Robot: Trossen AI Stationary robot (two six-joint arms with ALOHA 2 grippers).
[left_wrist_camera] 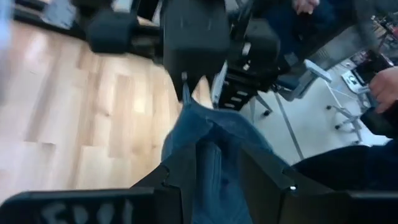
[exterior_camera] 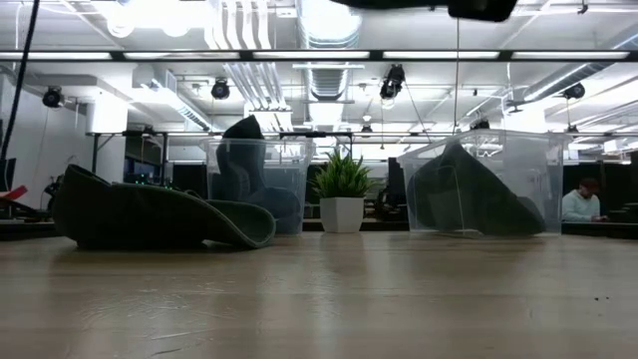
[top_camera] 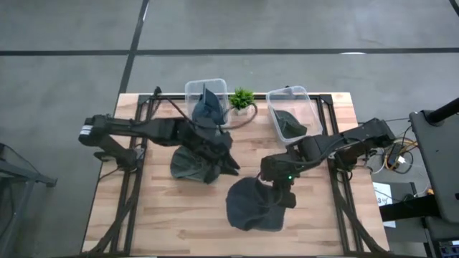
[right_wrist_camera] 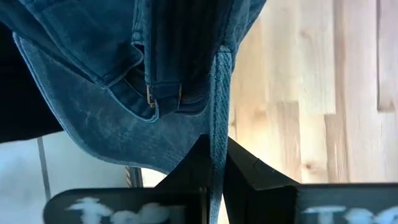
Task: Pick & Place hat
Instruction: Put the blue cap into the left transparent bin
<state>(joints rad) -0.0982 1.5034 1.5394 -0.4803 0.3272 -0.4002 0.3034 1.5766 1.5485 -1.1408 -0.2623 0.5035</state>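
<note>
One dark green hat is out on the wooden table, and one blue denim hat is held above it. One hat (top_camera: 190, 166) shows under and beside my left gripper (top_camera: 217, 148), which is part open. In the low view a hat (exterior_camera: 150, 214) lies on its brim at the left, with no gripper showing on it. The other hat (top_camera: 252, 206) is at my right gripper (top_camera: 280, 188), which is shut on its edge (right_wrist_camera: 214, 149). Its back strap and buckle (right_wrist_camera: 151, 94) face the right wrist camera. My left gripper holds nothing between its two fingers, and the cloth of the hat in my right gripper shows ahead past the fingertips. Which part of the hat this is, I cannot tell. My right gripper pinches the stitched lower edge of the hat (right_wrist_camera: 216, 168) between its two fingers, close to the back strap opening. The edge runs along the fingers. The crown (right_wrist_camera: 93, 93) spreads out ahead of the fingertips.
Two clear bins stand at the table's far side, a left bin (top_camera: 208, 87) and a right bin (top_camera: 290, 97), each with a dark hat inside. A small potted plant (top_camera: 242, 99) stands between them. People sit beyond the table (exterior_camera: 580, 204).
</note>
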